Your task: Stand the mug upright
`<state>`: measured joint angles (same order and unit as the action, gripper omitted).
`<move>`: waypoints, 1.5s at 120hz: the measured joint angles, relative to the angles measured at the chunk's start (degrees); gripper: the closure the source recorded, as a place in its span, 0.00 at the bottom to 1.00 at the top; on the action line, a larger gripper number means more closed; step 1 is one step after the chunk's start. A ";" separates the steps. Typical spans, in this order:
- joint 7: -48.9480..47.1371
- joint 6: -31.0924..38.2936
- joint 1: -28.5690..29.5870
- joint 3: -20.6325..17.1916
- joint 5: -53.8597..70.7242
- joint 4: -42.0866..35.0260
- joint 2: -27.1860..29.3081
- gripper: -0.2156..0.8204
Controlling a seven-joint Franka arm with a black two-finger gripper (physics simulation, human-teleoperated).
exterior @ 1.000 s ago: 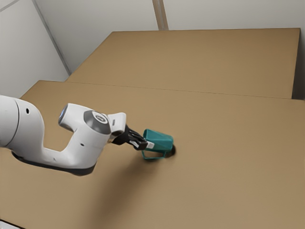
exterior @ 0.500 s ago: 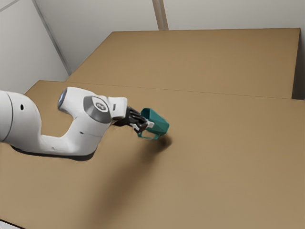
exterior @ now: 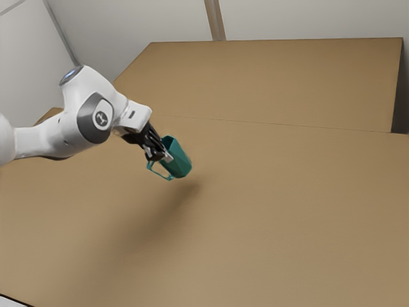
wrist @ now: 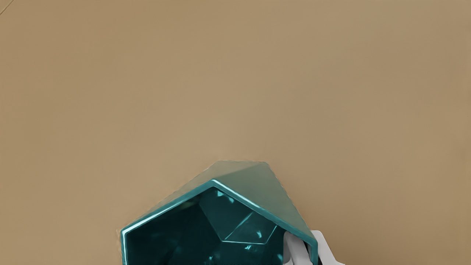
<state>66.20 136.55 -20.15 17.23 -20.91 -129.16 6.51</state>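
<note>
I have the mug [exterior: 179, 161] in my grip, and by my reckoning the job is over halfway along. The grasp is made: my jaws are closed on the mug's wall near its rim [wrist: 167, 209], with one finger [wrist: 297, 251] inside the mouth and the other against the outside. I judge the mug to be up off the desk [exterior: 287, 217], since its shadow [exterior: 185, 192] falls apart from it. Its mouth is the higher end and its base the lower, so much of the turning looks done, yet it leans, base towards the exterior view's right.

What is left is to take out that lean, lower the base flat onto the desk and let go.

The mug hangs just beyond my jaws, its body reaching past them down towards the desk, and its handle [exterior: 160, 174] is on the side facing the exterior view's lower left. Pinched by one wall only, it could swing if the base lands edge first, so I should lower it gently.
</note>
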 joint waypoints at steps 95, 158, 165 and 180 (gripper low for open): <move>-38.31 -3.19 6.00 -0.36 5.94 -7.90 2.96 0.97; -44.32 5.56 5.99 -1.13 5.99 -9.69 2.87 0.97; -44.93 3.52 6.47 -1.11 5.85 -9.73 3.25 0.97; -46.05 0.26 8.37 -1.13 5.75 -11.29 4.41 0.97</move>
<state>20.14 136.81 -11.78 16.10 -15.16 -140.45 10.92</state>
